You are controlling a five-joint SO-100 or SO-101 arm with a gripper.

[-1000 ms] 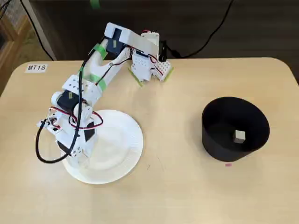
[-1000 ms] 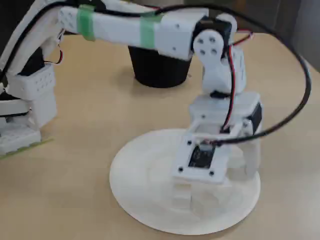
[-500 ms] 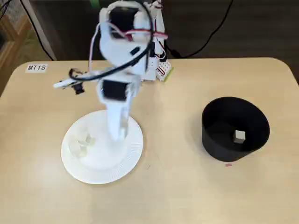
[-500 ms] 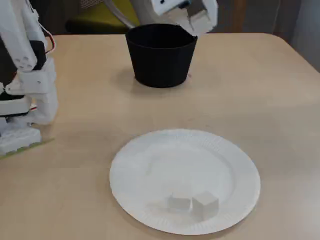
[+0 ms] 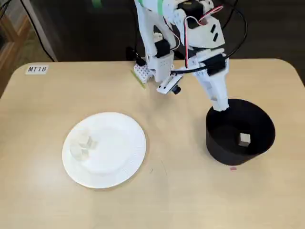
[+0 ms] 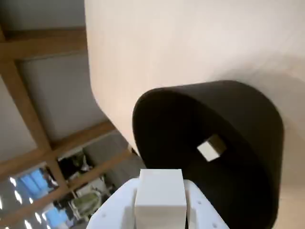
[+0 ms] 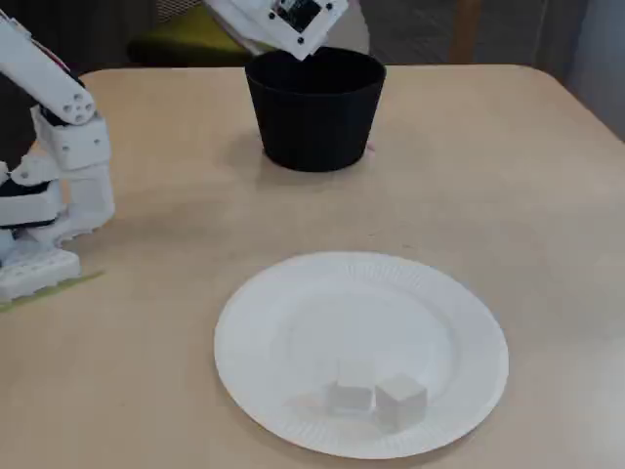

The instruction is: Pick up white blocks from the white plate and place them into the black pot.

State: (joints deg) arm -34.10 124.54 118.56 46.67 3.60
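1. Two white blocks (image 7: 375,399) lay on the white plate (image 7: 293,313), faint from above.
2. One block (image 5: 244,139) sat inside the black pot (image 5: 217,143).
3. Hand (image 6: 159,210), fingertips cropped, was clamped on another block (image 6: 159,193) beside the pot's rim.

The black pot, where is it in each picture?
A fixed view: black pot at right, the hand at its rim.
Wrist view: pot fills the centre-right, one white block inside.
Another fixed view: pot at top centre.
Shared landmark: white plate, in both fixed views only.
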